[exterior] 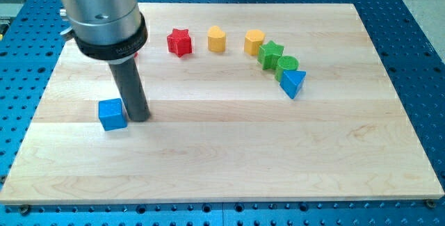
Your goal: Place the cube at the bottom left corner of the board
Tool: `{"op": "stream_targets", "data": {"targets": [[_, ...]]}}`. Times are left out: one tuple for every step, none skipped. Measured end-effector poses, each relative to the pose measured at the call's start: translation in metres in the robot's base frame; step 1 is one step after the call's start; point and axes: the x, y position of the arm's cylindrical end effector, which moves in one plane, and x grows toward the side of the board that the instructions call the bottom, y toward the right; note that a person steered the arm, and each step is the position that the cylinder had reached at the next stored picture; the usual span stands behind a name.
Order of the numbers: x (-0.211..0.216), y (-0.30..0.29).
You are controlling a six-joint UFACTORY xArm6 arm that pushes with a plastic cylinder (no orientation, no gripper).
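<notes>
Blue cube (112, 114) on the wooden board (229, 163), at the view's left, about mid-height, well short of the bottom-left corner. My tip (139, 118) touching or just beside its right face; no fingers to open or shut. Corner down and left, so tip probably better above and right. Other blocks clustered far off, top.

My arm (97, 0) showed as a broad cylinder of brushed, silvery grey metal, its sides catching soft vertical highlights. Below it sat a thick black collar (110, 40), ringed and slightly wider than the cylinder, with faint pale lettering too small to read. A small metal stub jutted from its left edge. From the collar ran a straight, dark grey rod (128, 83), smooth and matte, ending at my tip (140, 118).
</notes>
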Motion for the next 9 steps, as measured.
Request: {"op": "stream_targets", "data": {"targets": [[-0.013, -0.001], [0.020, -0.040], [0.045, -0.011], [0.046, -0.034], [0.033, -0.063], [0.060, -0.100], [0.074, -0.096], [0.121, -0.060], [0.141, -0.110]]}}
